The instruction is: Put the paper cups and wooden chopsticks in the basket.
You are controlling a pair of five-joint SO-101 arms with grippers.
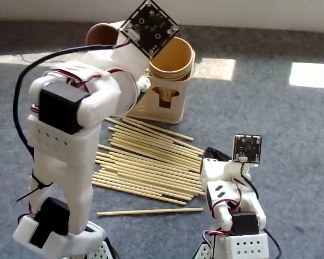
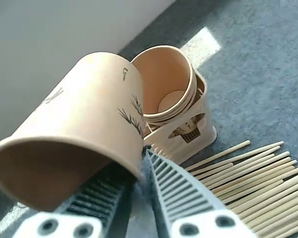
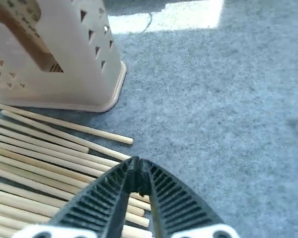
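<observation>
1. The basket [image 1: 164,105] stands on the grey tabletop [image 1: 281,140] and already holds a nest of stacked cups [image 1: 175,59]. That part of the cup work is judged done.
2. One more paper cup [image 2: 84,134] is held in the air just beside the basket, level with its rim. It is tipped on its side with the mouth turned away from the basket. The left pincer [image 2: 143,153] is clamped on the cup's wall at the rim. What seems to be left is to carry the cup over the basket and drop it onto the nest.
3. No chopsticks [image 1: 151,164] can be seen inside the basket. The pile lies flat on the tabletop, spreading outward from the basket's foot, with the nearest sticks just short of its base. A stray chopstick [image 1: 151,211] lies apart, on the side of the pile farthest from the basket. The whole chopstick half of the task looks undone.
4. The right pincer [image 3: 137,171] hangs over the edge of the pile, a little out from the basket, with its jaws closed together on nothing.
5. No readable writing shows. The held cup carries dark leafy sprigs and a small mark too fine to make out. The basket has triangular holes and a cut-out handle.
</observation>
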